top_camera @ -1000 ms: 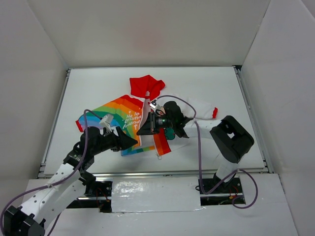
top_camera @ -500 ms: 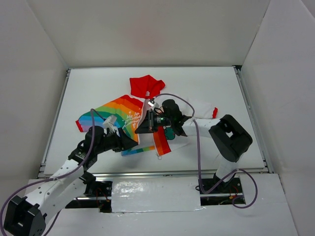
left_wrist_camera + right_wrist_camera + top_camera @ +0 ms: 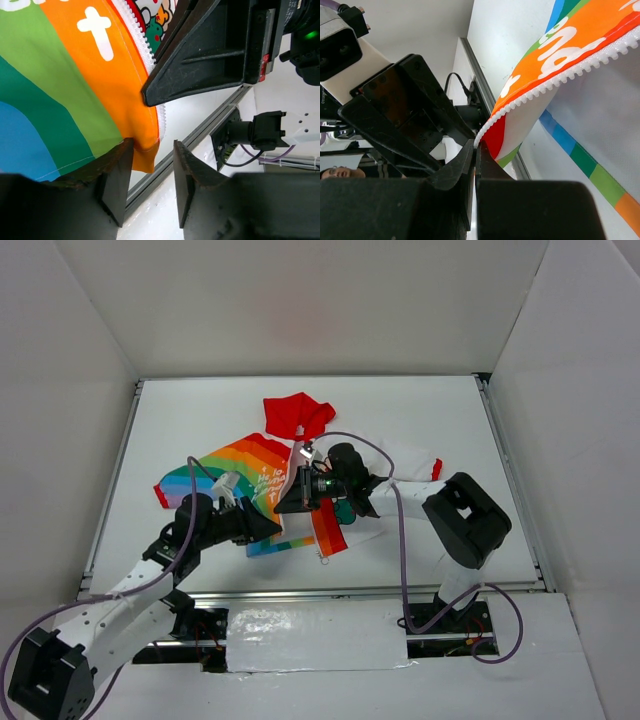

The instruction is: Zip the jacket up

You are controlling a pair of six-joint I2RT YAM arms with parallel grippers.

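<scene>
The jacket [image 3: 240, 468] lies mid-table, red hood [image 3: 297, 417] at the far side, rainbow half on the left, white half with a red cuff [image 3: 436, 469] on the right. My right gripper [image 3: 288, 503] is shut on the rainbow half's white zipper edge [image 3: 555, 79] near its bottom corner and holds it lifted; the pinch shows in the right wrist view [image 3: 478, 146]. My left gripper [image 3: 150, 182] is open, right beside it. The orange bottom corner of the hem [image 3: 142, 152] hangs at the mouth of its jaws, against the left finger [image 3: 116, 180].
The right gripper's black fingers [image 3: 200, 65] sit just above the left gripper's jaws. A metal rail [image 3: 330, 592] runs along the table's near edge, close below both grippers. White walls enclose the table on three sides.
My left arm has shifted and its gripper has edged slightly right toward the held hem corner. My right gripper has barely moved and stays shut on the zipper edge.
</scene>
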